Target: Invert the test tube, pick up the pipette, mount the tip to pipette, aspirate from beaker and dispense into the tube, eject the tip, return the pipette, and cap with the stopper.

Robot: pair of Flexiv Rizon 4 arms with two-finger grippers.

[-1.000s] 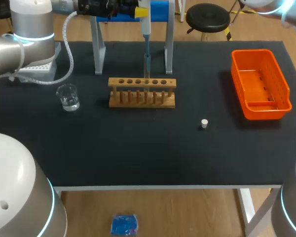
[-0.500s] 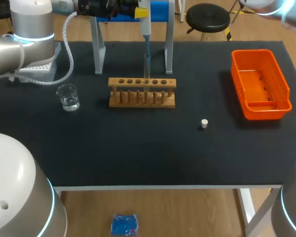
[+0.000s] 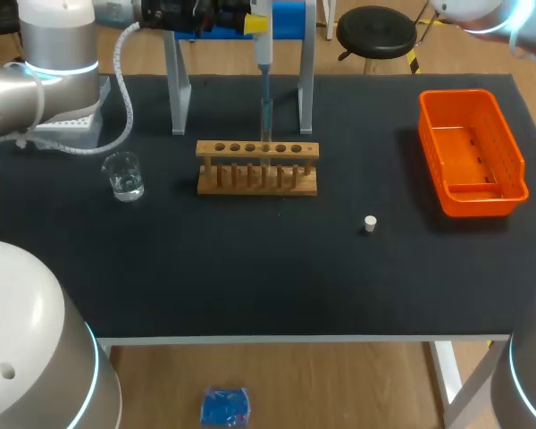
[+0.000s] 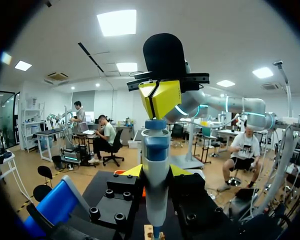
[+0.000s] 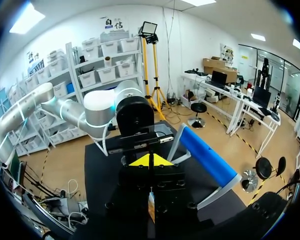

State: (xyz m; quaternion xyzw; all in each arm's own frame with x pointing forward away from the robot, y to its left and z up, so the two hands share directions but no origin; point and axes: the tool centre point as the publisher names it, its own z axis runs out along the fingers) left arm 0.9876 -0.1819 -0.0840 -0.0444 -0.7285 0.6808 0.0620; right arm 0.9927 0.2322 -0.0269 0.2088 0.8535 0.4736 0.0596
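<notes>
White-and-blue pipette [image 3: 263, 49]: held upright at 12 o'clock of the black table [image 3: 250, 277], above the light wooden test tube rack [image 3: 257, 167]. Its lower end points down into the clear glass test tube [image 3: 266, 114], which stands upright in the rack.

Left gripper [image 3: 252, 22]: clenched on the pipette body from two sides.

Right gripper [image 4: 160, 99]: yellow tips pressed together, grasping nothing, set against the pipette's top end in the left wrist view.

Clear glass beaker [image 3: 123, 175]: at 9 o'clock of the rack, apart from it.

Small white stopper [image 3: 370, 223]: at 4 o'clock of the rack, lying alone on the table.

Orange plastic bin [image 3: 472, 152]: at 3 o'clock of the rack, well apart.
</notes>
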